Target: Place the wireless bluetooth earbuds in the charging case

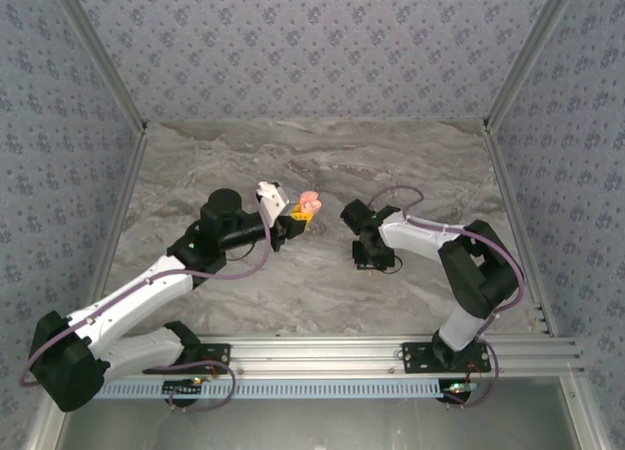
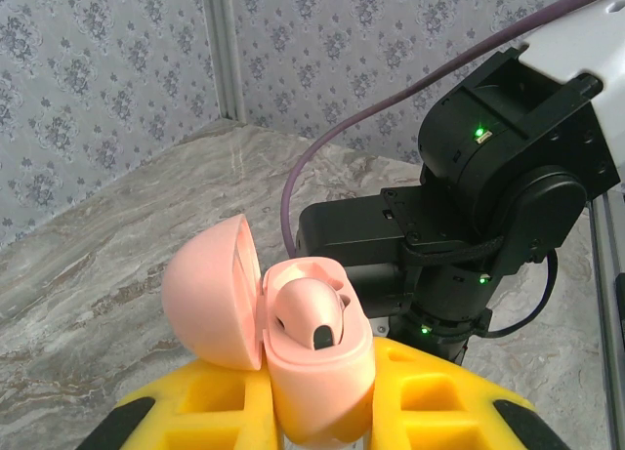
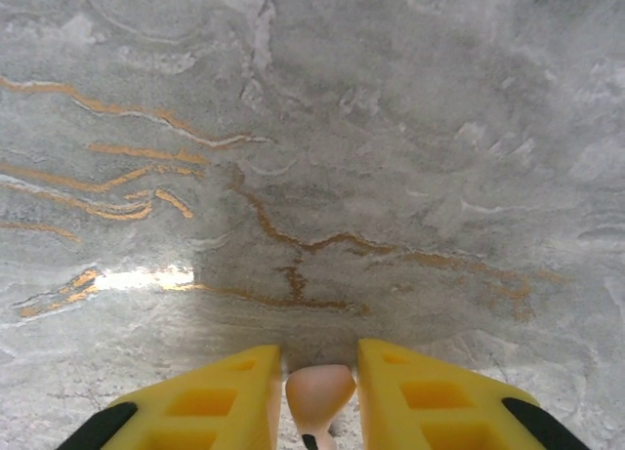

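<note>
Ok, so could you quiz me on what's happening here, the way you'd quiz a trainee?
1. True or false: the lid of the pink case held in the left pincer is closed.
2. What sits between the fingers of the right pincer? A) a black earbud B) a pink earbud C) nothing
3. How many earbuds already sit inside the case?

Key
1. False: the lid stands open.
2. B.
3. One: the seated earbud, pink like the case.
</note>
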You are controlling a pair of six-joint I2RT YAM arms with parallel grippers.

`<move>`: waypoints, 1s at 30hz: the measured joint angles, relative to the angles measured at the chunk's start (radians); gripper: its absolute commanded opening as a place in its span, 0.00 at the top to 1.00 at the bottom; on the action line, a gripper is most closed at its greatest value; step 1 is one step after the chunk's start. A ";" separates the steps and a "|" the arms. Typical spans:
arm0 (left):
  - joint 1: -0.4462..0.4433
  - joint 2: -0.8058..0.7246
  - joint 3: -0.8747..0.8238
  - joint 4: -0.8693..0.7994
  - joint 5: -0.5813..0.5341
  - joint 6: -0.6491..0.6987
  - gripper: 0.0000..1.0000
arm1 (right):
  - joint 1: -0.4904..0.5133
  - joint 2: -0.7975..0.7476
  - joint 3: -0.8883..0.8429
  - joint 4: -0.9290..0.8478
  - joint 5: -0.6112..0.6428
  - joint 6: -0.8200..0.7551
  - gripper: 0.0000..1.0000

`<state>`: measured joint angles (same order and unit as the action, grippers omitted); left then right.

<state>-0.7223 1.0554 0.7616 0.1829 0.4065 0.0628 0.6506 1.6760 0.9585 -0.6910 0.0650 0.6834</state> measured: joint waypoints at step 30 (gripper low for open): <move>0.000 0.127 0.000 0.114 0.027 -0.030 1.00 | 0.048 -0.549 0.273 0.042 0.053 0.035 0.79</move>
<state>-0.7223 1.1824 0.7620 0.2966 0.4332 0.0330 0.6991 1.1271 1.2312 -0.6491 0.1181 0.7189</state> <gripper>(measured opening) 0.188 0.210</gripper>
